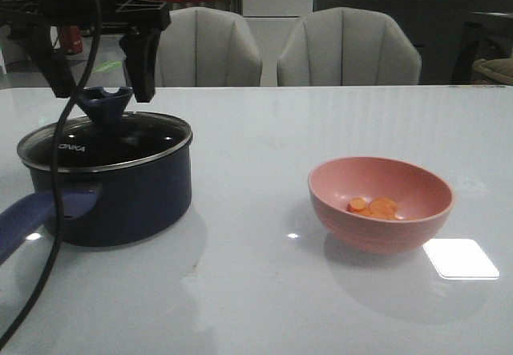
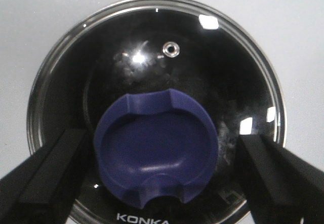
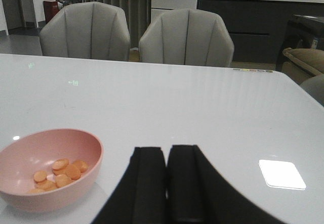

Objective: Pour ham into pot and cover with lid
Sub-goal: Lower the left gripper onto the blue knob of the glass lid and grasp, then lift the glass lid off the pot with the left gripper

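Your left tool (image 1: 99, 90) hangs over the round dark glass lid (image 1: 108, 143) with its silver rim and white "KONKA" lettering. Its two black fingers (image 2: 48, 178) stand wide apart, one on each side of the notched purple-blue knob (image 2: 157, 148), and neither touches the knob. The lid sits on the dark navy-blue round saucepan (image 1: 120, 199), which stands on the left of the glossy white worktop (image 1: 264, 291), its long purple-blue handle (image 1: 44, 211) pointing toward the near edge.

The thin round orange ham slices (image 1: 375, 207) lie in a small heap at the bottom of the pink bowl (image 1: 381, 203), which stands well apart from the saucepan, on the right of the worktop.

Your right tool (image 3: 167, 183) has its black fingers pressed together with nothing between them. It is well higher than the worktop, away from the pink bowl and not touching it.

Two grey upholstered chairs (image 1: 349, 46) stand behind the worktop.
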Action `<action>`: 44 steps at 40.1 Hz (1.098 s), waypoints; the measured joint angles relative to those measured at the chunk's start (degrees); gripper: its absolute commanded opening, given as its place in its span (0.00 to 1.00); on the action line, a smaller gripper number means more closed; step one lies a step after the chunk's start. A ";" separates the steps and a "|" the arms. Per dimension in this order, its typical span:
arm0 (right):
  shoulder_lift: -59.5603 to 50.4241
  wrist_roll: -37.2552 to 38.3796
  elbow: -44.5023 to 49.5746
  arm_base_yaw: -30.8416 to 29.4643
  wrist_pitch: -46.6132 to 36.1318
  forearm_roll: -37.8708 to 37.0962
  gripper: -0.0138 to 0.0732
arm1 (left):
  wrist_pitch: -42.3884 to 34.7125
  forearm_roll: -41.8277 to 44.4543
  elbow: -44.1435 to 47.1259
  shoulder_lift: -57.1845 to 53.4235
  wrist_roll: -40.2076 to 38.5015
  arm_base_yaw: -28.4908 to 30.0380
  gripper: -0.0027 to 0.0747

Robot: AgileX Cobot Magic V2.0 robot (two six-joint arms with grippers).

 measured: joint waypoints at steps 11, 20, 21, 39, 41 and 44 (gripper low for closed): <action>0.00 0.00 0.00 0.00 0.00 0.00 0.32 | 0.80 0.38 -0.19 2.31 -1.05 0.00 0.78; 0.00 0.00 0.00 0.00 0.00 0.00 0.32 | 1.14 1.06 -0.47 2.60 -1.10 0.00 0.49; 0.00 0.00 0.00 0.00 0.00 0.00 0.32 | 1.27 1.00 -0.60 2.60 -1.10 0.00 0.47; 0.00 0.00 0.00 0.00 0.00 0.00 0.32 | 2.97 1.47 -1.86 2.66 -1.10 0.00 0.30; 0.00 0.00 0.00 0.00 0.00 0.00 0.32 | 3.89 1.57 -2.45 2.74 -1.10 0.00 0.30; 0.00 0.00 0.00 0.00 0.00 0.00 0.32 | 4.99 2.45 -3.84 2.74 -1.10 0.00 0.30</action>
